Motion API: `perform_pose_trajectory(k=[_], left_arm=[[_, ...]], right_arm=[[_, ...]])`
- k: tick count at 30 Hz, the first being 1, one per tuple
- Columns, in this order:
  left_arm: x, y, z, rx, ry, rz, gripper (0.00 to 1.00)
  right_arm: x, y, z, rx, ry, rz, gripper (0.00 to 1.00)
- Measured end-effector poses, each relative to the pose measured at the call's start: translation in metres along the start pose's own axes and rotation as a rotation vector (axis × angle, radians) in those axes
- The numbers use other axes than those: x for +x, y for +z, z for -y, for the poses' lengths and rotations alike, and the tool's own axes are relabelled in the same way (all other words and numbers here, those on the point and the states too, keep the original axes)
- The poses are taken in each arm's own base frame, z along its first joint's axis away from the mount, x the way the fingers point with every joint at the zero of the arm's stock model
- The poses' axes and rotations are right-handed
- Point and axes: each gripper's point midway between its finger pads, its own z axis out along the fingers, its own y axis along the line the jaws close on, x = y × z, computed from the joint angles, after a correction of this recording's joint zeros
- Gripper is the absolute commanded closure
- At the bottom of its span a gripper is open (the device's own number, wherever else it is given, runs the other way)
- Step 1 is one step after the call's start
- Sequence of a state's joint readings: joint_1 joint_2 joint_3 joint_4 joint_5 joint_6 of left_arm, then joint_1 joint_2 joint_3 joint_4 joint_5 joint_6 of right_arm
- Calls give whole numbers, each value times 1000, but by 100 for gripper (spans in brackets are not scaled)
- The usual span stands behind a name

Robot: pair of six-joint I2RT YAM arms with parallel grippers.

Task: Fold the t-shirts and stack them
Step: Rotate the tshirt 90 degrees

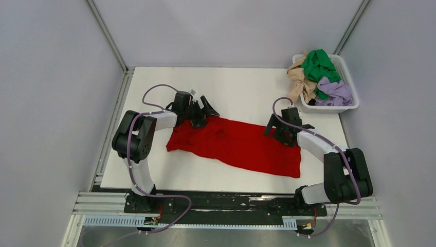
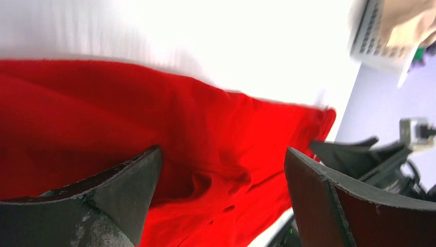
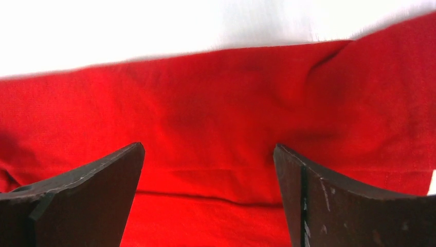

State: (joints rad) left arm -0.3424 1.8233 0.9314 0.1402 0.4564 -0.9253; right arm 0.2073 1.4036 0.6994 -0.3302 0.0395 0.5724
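Note:
The red t-shirt point(image 1: 234, 145) lies spread and creased across the middle of the white table, running from left to right. My left gripper point(image 1: 204, 114) is open just above its far left edge; in the left wrist view the red cloth point(image 2: 205, 139) lies wrinkled between the spread fingers point(image 2: 123, 190). My right gripper point(image 1: 277, 131) is open over the shirt's far right edge; in the right wrist view the red cloth point(image 3: 205, 128) fills the gap between its fingers point(image 3: 97, 190). The green point(image 1: 320, 67), beige-tan point(image 1: 298, 80) and lavender point(image 1: 337, 92) t-shirts are heaped in the basket.
The white plastic basket point(image 1: 355, 98) stands at the table's far right corner, and its corner shows in the left wrist view point(image 2: 375, 41). Grey walls enclose the table point(image 1: 231, 87). The metal rail point(image 1: 226, 203) with the arm bases runs along the near edge.

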Motion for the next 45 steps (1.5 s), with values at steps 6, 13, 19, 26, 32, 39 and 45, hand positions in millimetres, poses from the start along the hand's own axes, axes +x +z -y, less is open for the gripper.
perform_pose_trajectory(k=[6,13,19,26,32,39,45], left_arm=[[-76,59,33,44,4,63,0],[-134,118,70,202,-82,100,0],[-171,159,100,322,-123,110,0],[-192,187,132,467,-107,171,0],[-186,189,141,525,29,183,0],[-164,175,139,424,261,110,0],[-134,90,174,344,396,38,0]], right_arm=[[0,0,-7,-39,-20,2,0],[33,-12,-26,-148,-69,-68,0],[111,-40,-85,-362,-254,-262,0],[177,-67,-139,-526,-470,-434,0],[177,-71,-161,-545,-523,-428,0],[134,-88,-165,-517,-482,-247,0],[60,-112,-141,-478,-273,-25,0]])
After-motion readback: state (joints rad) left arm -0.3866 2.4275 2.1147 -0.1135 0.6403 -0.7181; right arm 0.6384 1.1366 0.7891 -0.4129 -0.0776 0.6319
